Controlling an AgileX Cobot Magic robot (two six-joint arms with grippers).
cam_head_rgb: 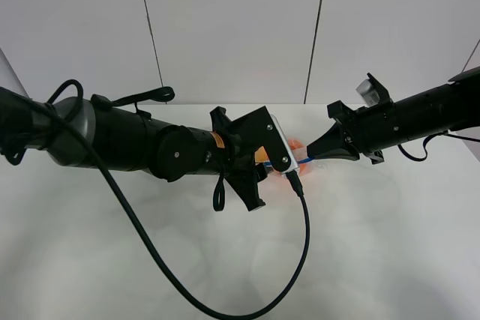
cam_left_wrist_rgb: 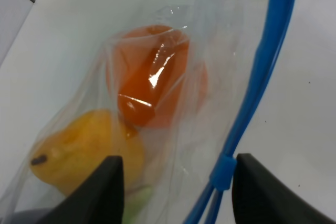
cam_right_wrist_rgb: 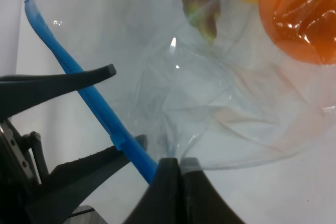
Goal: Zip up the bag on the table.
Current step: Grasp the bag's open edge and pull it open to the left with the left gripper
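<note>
At centre of table [cam_head_rgb: 150, 260], bag [cam_left_wrist_rgb: 157, 77] lies btw. both arms, zipper strip [cam_left_wrist_rgb: 262, 66] running approx. 9-to-3 o'clock; left gripper [cam_left_wrist_rgb: 178, 158], jaws wide apart, straddles slider [cam_left_wrist_rgb: 223, 171]; right gripper [cam_right_wrist_rgb: 170, 163], clenched, pinches bag's 3 o'clock end.

The table [cam_head_rgb: 97, 260] is looked down on from high up by the exterior cam, with the wall [cam_head_rgb: 225, 28] faced and everything seen from well back. Each wrist cam is aimed out past its own jaws, super close to the bag [cam_left_wrist_rgb: 173, 35]. The blue zipper strip [cam_left_wrist_rgb: 262, 66] and orange fruit [cam_left_wrist_rgb: 152, 77] are shared by both wrist views.
</note>
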